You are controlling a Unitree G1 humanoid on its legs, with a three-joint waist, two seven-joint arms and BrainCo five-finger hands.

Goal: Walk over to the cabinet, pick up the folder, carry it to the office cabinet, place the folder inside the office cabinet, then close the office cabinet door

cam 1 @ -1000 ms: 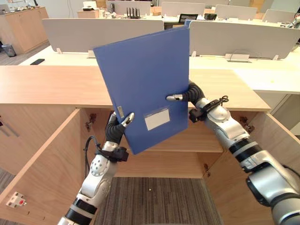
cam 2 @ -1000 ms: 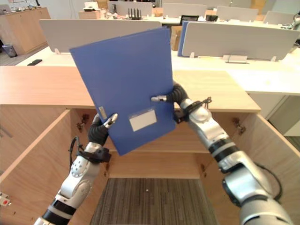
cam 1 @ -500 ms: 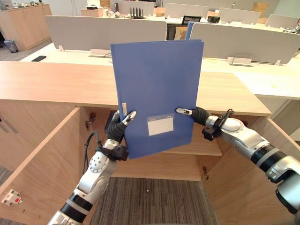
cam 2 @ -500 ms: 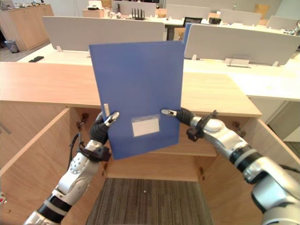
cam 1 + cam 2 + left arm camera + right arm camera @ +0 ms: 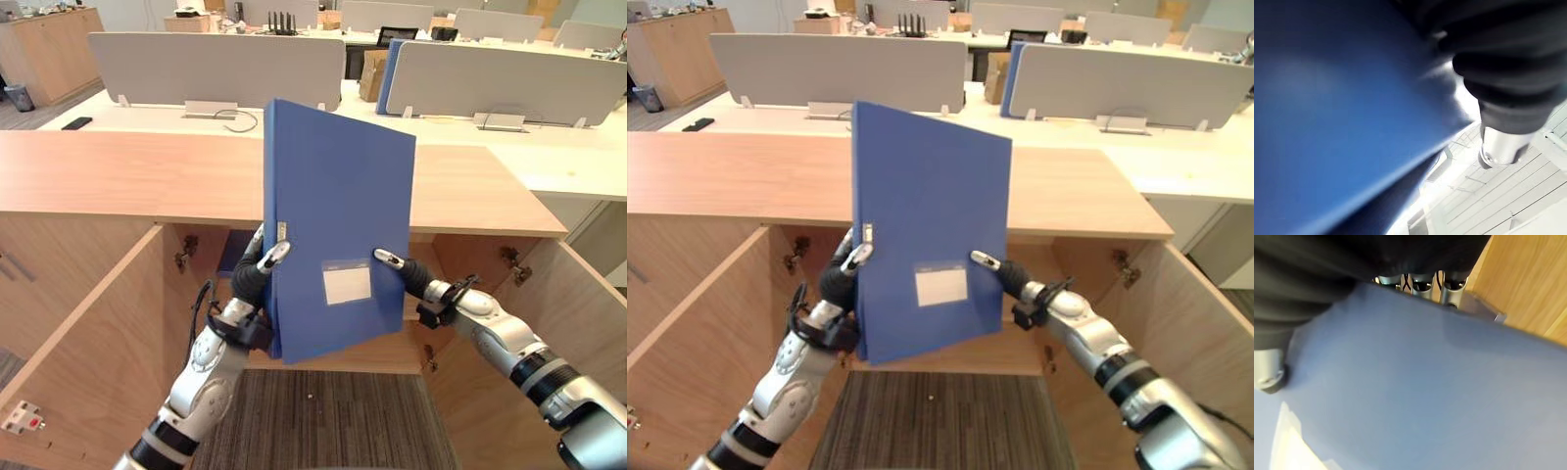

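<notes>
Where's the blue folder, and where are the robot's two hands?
Blue folder (image 5: 338, 196): left eye view, middle of its front cover.
Left robot hand (image 5: 247, 282): left eye view, dark cover behind its thumb.
Right robot hand (image 5: 409, 277): left eye view, dark cover behind its thumb.

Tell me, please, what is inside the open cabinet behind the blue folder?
A wooden shelf and door hinges show inside the cabinet. The folder, pinched by the right hand, covers the middle, so any contents there are hidden.
</notes>
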